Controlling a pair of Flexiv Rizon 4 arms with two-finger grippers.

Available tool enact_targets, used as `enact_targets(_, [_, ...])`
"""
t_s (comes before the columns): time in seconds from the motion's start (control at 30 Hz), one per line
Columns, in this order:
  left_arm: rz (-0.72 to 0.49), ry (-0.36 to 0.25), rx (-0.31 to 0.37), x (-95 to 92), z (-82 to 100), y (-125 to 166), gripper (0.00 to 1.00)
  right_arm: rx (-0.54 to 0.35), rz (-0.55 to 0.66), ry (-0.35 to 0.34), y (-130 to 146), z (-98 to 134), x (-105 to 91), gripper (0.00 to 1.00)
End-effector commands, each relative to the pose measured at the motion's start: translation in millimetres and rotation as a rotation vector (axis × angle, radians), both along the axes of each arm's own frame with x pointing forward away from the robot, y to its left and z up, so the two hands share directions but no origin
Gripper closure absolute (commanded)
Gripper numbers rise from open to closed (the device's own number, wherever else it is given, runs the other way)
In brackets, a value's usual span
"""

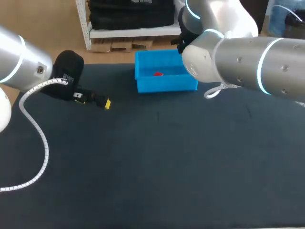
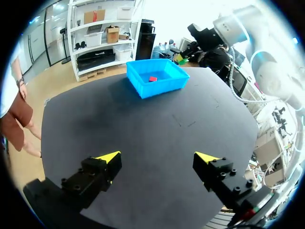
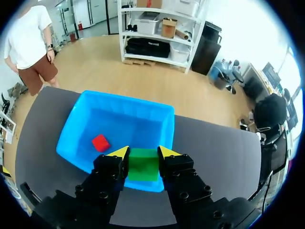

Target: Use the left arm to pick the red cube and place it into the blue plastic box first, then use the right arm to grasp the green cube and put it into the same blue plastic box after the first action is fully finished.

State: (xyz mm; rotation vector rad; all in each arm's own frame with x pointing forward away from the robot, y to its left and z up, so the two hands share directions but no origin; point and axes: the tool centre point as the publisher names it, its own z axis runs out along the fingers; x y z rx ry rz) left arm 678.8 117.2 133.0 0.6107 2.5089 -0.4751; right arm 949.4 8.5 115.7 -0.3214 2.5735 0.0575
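The blue plastic box [image 1: 167, 82] stands at the table's far middle, with the red cube [image 1: 157, 74] lying inside it. In the right wrist view my right gripper [image 3: 143, 153] is shut on the green cube [image 3: 143, 164], held above the near wall of the box [image 3: 81, 124]; the red cube [image 3: 100, 142] rests on the box floor ahead of and beside the fingers. In the head view the right arm hides that gripper. My left gripper [image 2: 157, 157] is open and empty over the table's left side [image 1: 95, 100], far from the box [image 2: 156, 78] and red cube [image 2: 153, 79].
The dark table top [image 1: 157, 162] spreads wide in front of the box. A white coiled cable [image 1: 38, 129] hangs from my left arm over the table's left part. My right arm's big links [image 1: 243, 62] hang over the far right.
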Motion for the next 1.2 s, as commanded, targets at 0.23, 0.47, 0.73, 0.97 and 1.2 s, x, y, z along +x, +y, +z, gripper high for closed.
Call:
enact_targets(0.23, [-0.006, -0.001, -0.007, 1.5, -1.2, 1.2, 0.0, 0.015, 0.032, 0.1, 19.2, -29.1, 39.1, 1.0])
enact_targets(0.47, [-0.006, -0.001, -0.007, 1.5, -1.2, 1.2, 0.0, 0.025, 0.03, 0.129, 19.4, -37.4, 40.9, 1.0])
enact_targets(0.73, [-0.006, -0.001, -0.007, 1.5, -1.2, 1.2, 0.0, 0.036, 0.04, 0.16, 21.4, -41.2, 40.5, 1.0])
enact_targets(0.97, [-0.006, -0.001, -0.007, 1.5, -1.2, 1.2, 0.0, 0.052, 0.032, 0.201, 22.2, -45.9, 36.5, 0.0])
enact_targets(1.2, [-0.006, -0.001, -0.007, 1.5, -1.2, 1.2, 0.0, 0.043, 0.04, 0.208, 21.6, -33.8, 21.9, 0.0])
